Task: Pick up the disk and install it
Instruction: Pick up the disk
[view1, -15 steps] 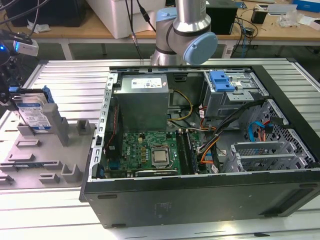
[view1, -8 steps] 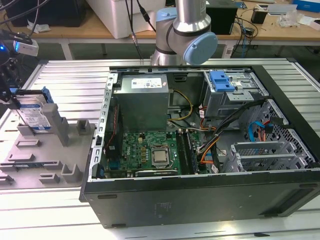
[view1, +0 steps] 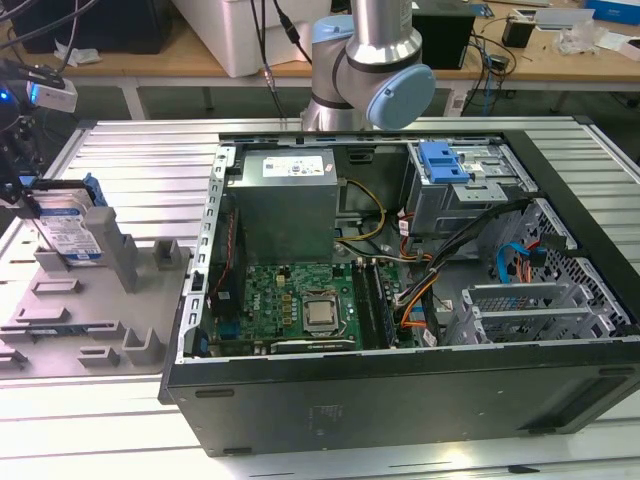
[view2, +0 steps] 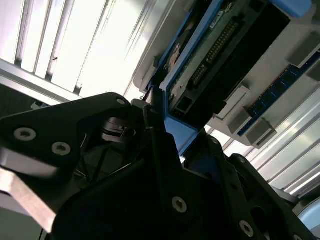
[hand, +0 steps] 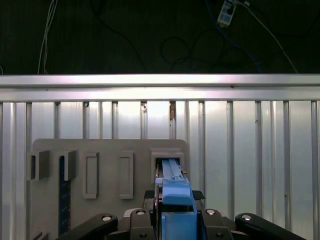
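The disk (view1: 72, 228), a silver drive with a white-and-blue label in a blue carrier bracket, stands on edge in a slot of the grey fixture tray (view1: 90, 300) at the exterior view's left. My gripper (view1: 28, 192) reaches down from the wrist above and is shut on the disk's upper end. In the first wrist view the blue bracket (hand: 175, 200) sits clamped between the black fingers (hand: 147, 216). The second wrist view shows a finger (view2: 156, 137) pressed against the bracket's edge, with the disk's circuit-board side (view2: 220, 55) beyond it. The disk still rests in the slot.
The open computer case (view1: 400, 420) lies at the exterior view's centre and right. Inside are the grey power supply (view1: 285, 205), the motherboard (view1: 300, 300), loose cables and a silver drive cage with a blue clip (view1: 445, 165). The arm's base (view1: 370, 60) stands behind the case. The tray has several other holders.
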